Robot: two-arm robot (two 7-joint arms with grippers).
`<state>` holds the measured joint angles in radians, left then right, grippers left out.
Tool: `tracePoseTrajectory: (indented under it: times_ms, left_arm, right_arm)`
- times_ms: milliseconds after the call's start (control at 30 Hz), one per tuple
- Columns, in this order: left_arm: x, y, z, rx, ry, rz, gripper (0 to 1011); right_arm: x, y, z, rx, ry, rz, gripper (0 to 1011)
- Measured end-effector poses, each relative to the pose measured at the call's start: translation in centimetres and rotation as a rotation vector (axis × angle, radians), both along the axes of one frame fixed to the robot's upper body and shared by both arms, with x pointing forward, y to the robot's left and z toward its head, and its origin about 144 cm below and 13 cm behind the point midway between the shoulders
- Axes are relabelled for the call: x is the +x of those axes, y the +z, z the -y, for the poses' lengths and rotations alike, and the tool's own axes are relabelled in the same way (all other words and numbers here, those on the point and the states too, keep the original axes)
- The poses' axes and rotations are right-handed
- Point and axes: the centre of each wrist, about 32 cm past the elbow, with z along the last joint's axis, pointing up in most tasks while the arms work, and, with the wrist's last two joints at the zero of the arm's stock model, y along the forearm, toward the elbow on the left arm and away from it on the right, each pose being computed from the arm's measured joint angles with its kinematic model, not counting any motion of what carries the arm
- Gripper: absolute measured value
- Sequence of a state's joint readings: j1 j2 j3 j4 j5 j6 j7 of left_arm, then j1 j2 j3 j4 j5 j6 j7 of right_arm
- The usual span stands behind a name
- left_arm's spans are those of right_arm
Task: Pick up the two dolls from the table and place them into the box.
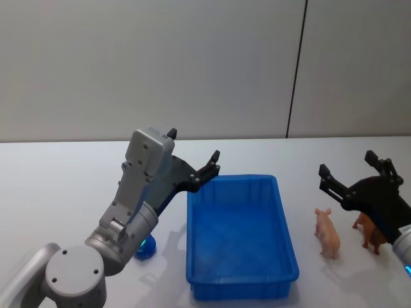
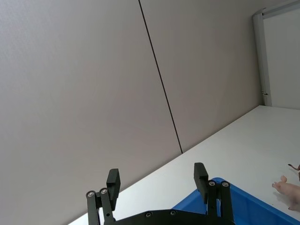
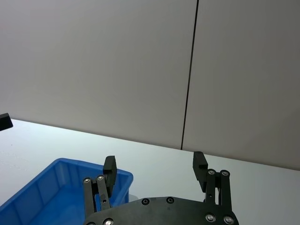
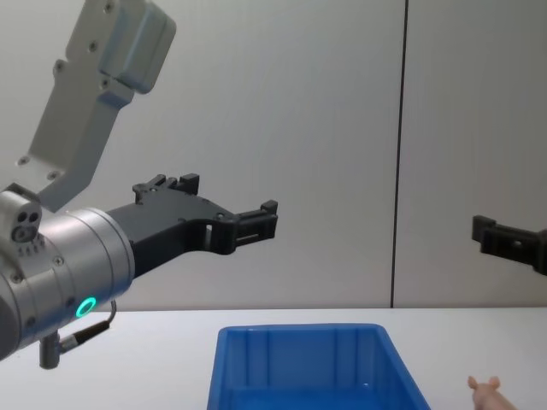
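— Room?
— Flat white table [image 1: 64, 179], grey panelled wall [image 1: 192, 64].
— Things?
— Bright blue plastic bin [image 1: 237, 289]; pinkish-tan figure [image 1: 327, 232] at its 3 o'clock, dark blue figure [image 1: 148, 248] at 8, partly behind left arm [image 1: 128, 212]. Left pincer [image 1: 192, 146], right pincer [image 1: 348, 164] gape empty.

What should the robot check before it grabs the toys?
1. Bin empty, with room for toys: ok.
2. Right gripper open: ok.
3. Left gripper open: ok.
4. Pig standing free on the table, right of the bin: ok. A brown toy stands beside it, apart.
5. Blue doll pose: cannot tell, the left arm hides most of it.
6. Right gripper down at the pig: not ok, it hangs well above the table.
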<state>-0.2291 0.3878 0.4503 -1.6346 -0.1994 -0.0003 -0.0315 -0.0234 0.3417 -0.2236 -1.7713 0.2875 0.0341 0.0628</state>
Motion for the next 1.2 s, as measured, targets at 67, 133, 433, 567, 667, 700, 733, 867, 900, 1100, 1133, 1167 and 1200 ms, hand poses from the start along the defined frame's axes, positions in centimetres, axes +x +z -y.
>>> tracePoseTrajectory:
  times_ms: [67,133,433,567,667,700,733,867,900,1100,1133,1167,1200]
  left_arm:
    - [0.0,0.0,0.0,0.000,0.000,0.000,1003]
    - [0.0,0.0,0.0,0.000,0.000,0.000,1003]
    - [0.0,0.0,0.0,0.000,0.000,0.000,1003]
    - [0.0,0.0,0.0,0.000,0.000,0.000,1003]
    - [0.0,0.0,0.0,0.000,0.000,0.000,1003]
    - [0.0,0.0,0.0,0.000,0.000,0.000,1003]
    - [0.0,0.0,0.0,0.000,0.000,0.000,1003]
    - [0.0,0.0,0.0,0.000,0.000,0.000,1003]
    - [0.0,0.0,0.0,0.000,0.000,0.000,1003]
    - [0.0,0.0,0.0,0.000,0.000,0.000,1003]
    - [0.0,0.0,0.0,0.000,0.000,0.000,1003]
    - [0.0,0.0,0.0,0.000,0.000,0.000,1003]
    - [0.0,0.0,0.0,0.000,0.000,0.000,1003]
  right_arm:
    - [-0.2,0.0,0.1,-0.003,-0.010,-0.003,1001]
    - [-0.5,-0.1,0.3,-0.006,-0.018,-0.006,1001]
    - [-2.1,-0.5,1.7,-0.052,-0.086,-0.056,1001]
    - [-3.0,-0.7,2.4,-0.082,-0.119,-0.091,1001]
    - [-3.6,-0.9,3.0,-0.105,-0.140,-0.123,1001]
    - [-3.9,-1.0,3.2,-0.118,-0.151,-0.144,1001]
    - [-4.0,-1.0,3.3,-0.122,-0.155,-0.152,1001]
    - [-4.6,-1.3,3.9,-0.151,-0.172,-0.202,1001]
    - [-4.7,-1.4,4.0,-0.162,-0.176,-0.220,1001]
    - [-5.2,-1.7,4.7,-0.202,-0.188,-0.292,1001]
    - [-5.3,-1.8,4.8,-0.212,-0.190,-0.312,1001]
    - [-5.3,-1.8,4.8,-0.218,-0.191,-0.322,1001]
    - [-5.4,-1.9,4.9,-0.224,-0.192,-0.334,1001]
